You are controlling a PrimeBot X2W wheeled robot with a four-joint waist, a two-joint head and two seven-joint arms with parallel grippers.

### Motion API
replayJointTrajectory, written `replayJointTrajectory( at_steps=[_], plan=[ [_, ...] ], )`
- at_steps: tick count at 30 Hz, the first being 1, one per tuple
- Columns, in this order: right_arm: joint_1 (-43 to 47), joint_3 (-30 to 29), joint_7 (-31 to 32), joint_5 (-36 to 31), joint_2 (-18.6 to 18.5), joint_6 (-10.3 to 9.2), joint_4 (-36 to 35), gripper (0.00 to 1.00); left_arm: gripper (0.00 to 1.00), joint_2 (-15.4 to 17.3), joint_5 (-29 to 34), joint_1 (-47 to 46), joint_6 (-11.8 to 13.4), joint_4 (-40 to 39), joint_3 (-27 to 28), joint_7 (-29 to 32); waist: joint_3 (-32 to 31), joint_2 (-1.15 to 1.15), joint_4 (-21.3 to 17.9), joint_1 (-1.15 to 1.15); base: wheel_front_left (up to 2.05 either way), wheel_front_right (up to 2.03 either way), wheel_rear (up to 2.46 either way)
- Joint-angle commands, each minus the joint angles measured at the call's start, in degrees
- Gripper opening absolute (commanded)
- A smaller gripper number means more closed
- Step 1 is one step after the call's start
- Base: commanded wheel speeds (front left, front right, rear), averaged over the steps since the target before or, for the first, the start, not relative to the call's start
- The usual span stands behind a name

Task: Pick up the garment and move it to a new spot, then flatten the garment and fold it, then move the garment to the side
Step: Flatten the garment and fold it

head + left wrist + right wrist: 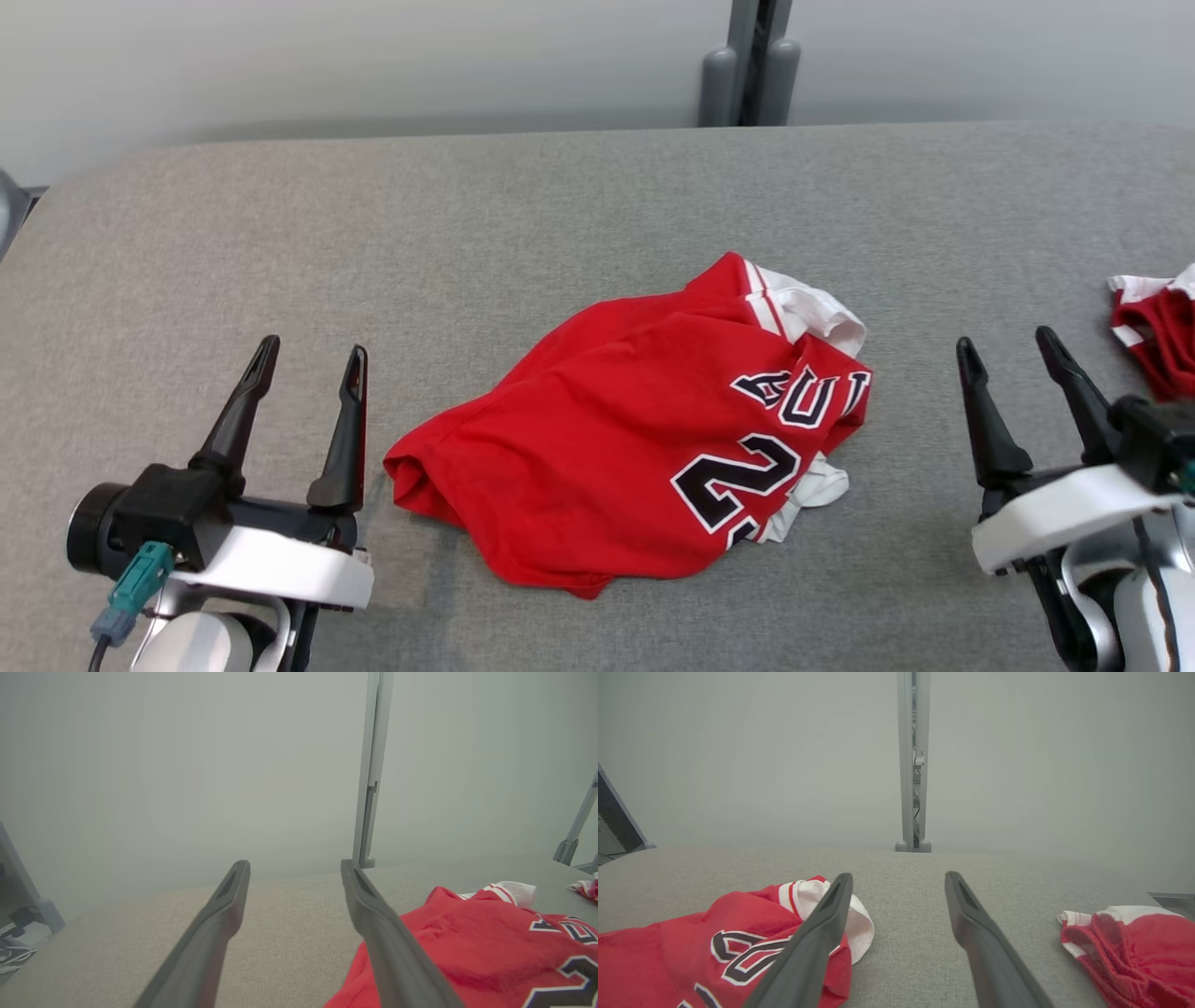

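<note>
Two tools gape released: left tool (313, 347) at eight o'clock, right tool (1005, 338) at four, flanking a red jersey (625, 420) numbered "2".

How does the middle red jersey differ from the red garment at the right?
The middle jersey shows black lettering and a number; the right garment shows none. The middle jersey lies whole in the head view; the right garment is cut by its edge. Both are red with white trim and crumpled.
</note>
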Motion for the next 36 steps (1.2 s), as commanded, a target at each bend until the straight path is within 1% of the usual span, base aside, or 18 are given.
replayJointTrajectory(
  at_steps=[1,5,12,16,18,19,20,21,24,27,31,34,36],
  plan=[
    [-1.38,0.68,0.14,0.24,-1.21,-0.02,1.21,1.0,1.0,-0.03,-0.13,-1.25,-0.31,0.32,0.02,-0.45,1.06,0.0,1.11,0.0,0.0,0.0,0.0],
    [-5.93,4.82,-0.5,1.94,-4.53,-0.02,7.24,1.0,1.0,-0.94,-0.34,-2.58,-1.05,1.7,-0.47,-1.16,2.95,0.0,2.95,0.0,0.0,0.0,0.0],
    [-14.02,11.89,-1.69,4.09,-8.56,-0.03,17.87,1.0,1.0,-2.8,-0.46,-5.29,-2.59,4.02,-1.7,-2.32,6.52,0.0,5.73,0.0,0.0,0.0,0.0],
    [-18.08,15.04,-2.45,5.35,-10.34,-0.03,23.77,1.0,1.0,-3.7,-0.07,-6.69,-3.22,5.22,-2.16,-2.87,7.81,0.0,6.59,0.0,0.0,0.0,0.0],
    [-19.02,15.47,-2.97,6.09,-10.4,-0.03,24.91,1.0,1.0,-3.85,0.03,-6.93,-3.46,5.49,-2.19,-2.93,8.01,0.0,6.7,0.0,0.0,0.0,0.0],
    [-19.93,15.9,-3.3,6.43,-10.55,-0.03,25.97,0.46,1.0,-3.99,0.1,-7.15,-3.51,5.79,-2.19,-3.05,8.18,0.0,6.78,0.0,0.0,0.0,0.0],
    [-20.62,16.21,-3.66,6.79,-10.88,-0.03,26.86,0.25,1.0,-4.09,0.11,-7.34,-3.68,6.19,-2.17,-3.11,8.27,0.0,6.83,0.0,0.0,0.0,0.0],
    [-21.27,16.39,-4.24,7.48,-11.03,-0.03,27.35,0.0,1.0,-4.19,0.13,-7.49,-3.9,6.45,-2.12,-3.26,8.32,0.0,6.83,0.0,0.0,0.0,0.0],
    [-22.76,16.95,-5.52,8.52,-12.36,-0.03,26.9,0.0,1.0,-4.38,0.29,-7.87,-4.16,7.11,-1.85,-3.47,8.32,0.0,6.43,0.0,0.0,0.0,0.0],
    [-24.15,17.13,-6.0,8.43,-14.25,-0.03,24.24,0.0,1.0,-4.43,0.31,-7.61,-4.46,7.63,-1.44,-3.55,7.99,0.0,5.54,0.0,0.0,0.0,0.0],
    [-26.61,17.09,-4.84,6.59,-17.38,-0.03,17.73,0.0,1.0,-4.38,0.52,-7.18,-4.53,7.78,-1.11,-3.71,7.37,0.0,4.11,0.0,0.0,0.0,0.0],
    [-28.45,17.79,-2.54,4.77,-19.6,-0.03,11.97,0.0,1.0,-4.39,0.82,-7.05,-4.51,7.73,-1.17,-3.78,6.88,0.0,3.23,0.0,0.0,0.0,0.0],
    [-28.72,18.66,-0.38,4.34,-20.28,-0.03,8.1,0.0,1.0,-4.3,0.84,-6.81,-4.55,7.7,-1.1,-3.8,6.6,0.0,2.69,0.0,0.0,0.0,0.0]
  ],
)
